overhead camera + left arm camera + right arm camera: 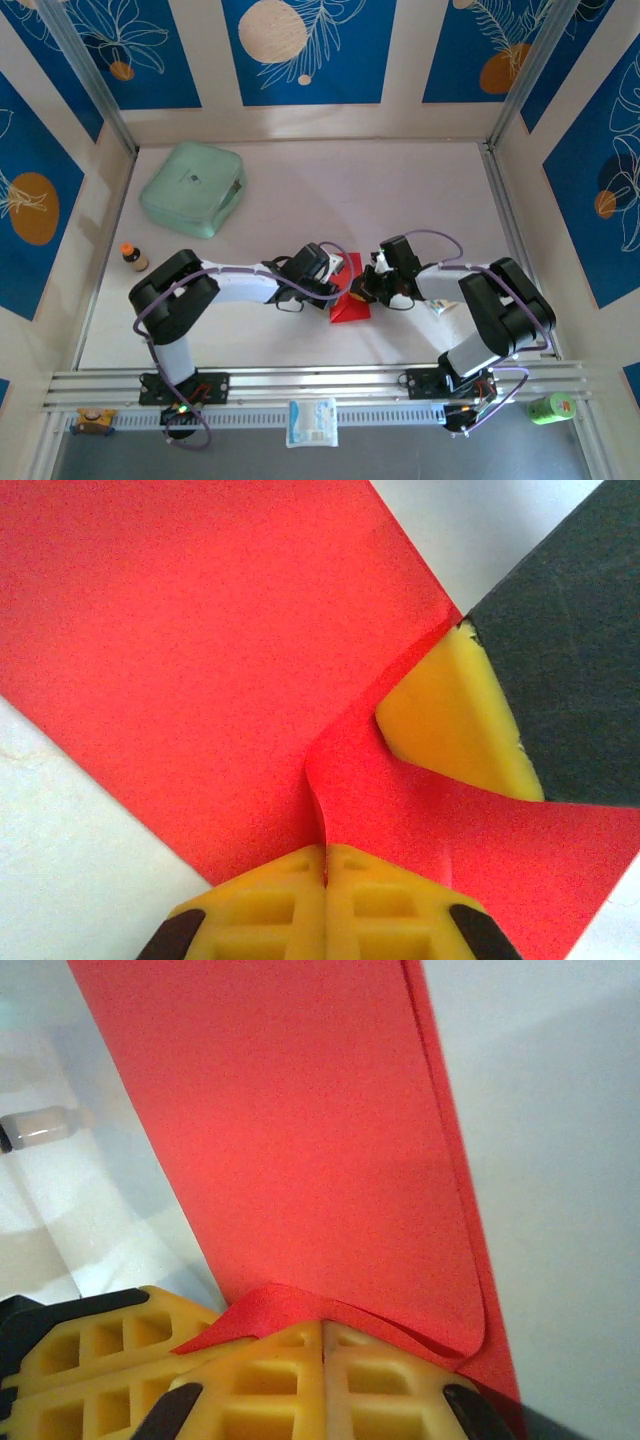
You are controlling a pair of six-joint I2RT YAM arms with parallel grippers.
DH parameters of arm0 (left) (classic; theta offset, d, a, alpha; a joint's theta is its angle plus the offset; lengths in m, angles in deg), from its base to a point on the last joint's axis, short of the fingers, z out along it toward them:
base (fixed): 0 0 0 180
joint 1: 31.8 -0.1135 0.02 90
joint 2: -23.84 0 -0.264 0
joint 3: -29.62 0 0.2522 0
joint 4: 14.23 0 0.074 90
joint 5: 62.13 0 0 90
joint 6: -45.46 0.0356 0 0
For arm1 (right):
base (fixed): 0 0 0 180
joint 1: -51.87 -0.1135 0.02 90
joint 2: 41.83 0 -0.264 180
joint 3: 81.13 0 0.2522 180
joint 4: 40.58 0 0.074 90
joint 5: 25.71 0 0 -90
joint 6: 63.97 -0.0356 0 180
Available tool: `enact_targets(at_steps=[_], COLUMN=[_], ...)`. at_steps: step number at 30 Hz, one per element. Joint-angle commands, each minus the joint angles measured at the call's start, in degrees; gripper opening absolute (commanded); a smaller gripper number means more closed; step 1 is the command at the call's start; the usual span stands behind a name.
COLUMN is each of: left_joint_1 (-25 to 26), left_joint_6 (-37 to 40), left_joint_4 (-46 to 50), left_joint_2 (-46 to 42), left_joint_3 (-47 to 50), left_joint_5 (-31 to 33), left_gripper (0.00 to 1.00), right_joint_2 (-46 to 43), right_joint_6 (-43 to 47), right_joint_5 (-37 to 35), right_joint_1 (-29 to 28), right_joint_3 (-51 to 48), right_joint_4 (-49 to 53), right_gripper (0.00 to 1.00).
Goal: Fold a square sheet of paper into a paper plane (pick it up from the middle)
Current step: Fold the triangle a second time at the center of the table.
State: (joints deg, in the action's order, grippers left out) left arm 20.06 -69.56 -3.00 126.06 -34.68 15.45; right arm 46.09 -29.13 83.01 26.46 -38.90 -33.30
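The square sheet of paper (pixel 352 305) is bright red and lies creased on the white table between my two grippers. My left gripper (pixel 335 283) comes at it from the left. In the left wrist view its jaws (pixel 325 865) are shut, and a raised ridge of the red sheet (pixel 180 630) runs straight into the seam between them. My right gripper (pixel 366 290) meets it from the right. Its jaws (pixel 323 1335) are shut, and a folded flap of the sheet (pixel 300 1110) curls across their tips. One right fingertip (pixel 450 720) presses the paper's edge.
A mint-green case (pixel 192 187) sits at the back left. A small bottle (pixel 133 257) stands by the left wall, and the bottle (pixel 40 1127) also appears in the right wrist view. A white packet (pixel 437 305) lies under the right arm, another (pixel 312 420) on the front rail.
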Motion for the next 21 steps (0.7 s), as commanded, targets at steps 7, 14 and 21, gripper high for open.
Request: enact_targets(at_steps=[7,14,21], left_joint_1=[-0.8,-0.9,-0.9], left_joint_6=[0.9,1.0,1.1], left_joint_4=[2.6,3.0,3.0], left_joint_2=[1.3,1.3,1.2], left_joint_3=[0.0,-0.2,0.0], left_joint_5=[-0.1,-0.2,-0.1], left_gripper=[0.0,0.0,0.0], right_joint_2=[-2.1,0.7,2.1], right_joint_6=[1.2,3.9,1.9], right_joint_5=[3.3,0.1,-1.1], right_joint_1=[3.3,5.6,8.0], right_joint_3=[1.7,0.8,-3.0], right_joint_4=[3.2,6.0,3.5], right_gripper=[0.0,0.0,0.0])
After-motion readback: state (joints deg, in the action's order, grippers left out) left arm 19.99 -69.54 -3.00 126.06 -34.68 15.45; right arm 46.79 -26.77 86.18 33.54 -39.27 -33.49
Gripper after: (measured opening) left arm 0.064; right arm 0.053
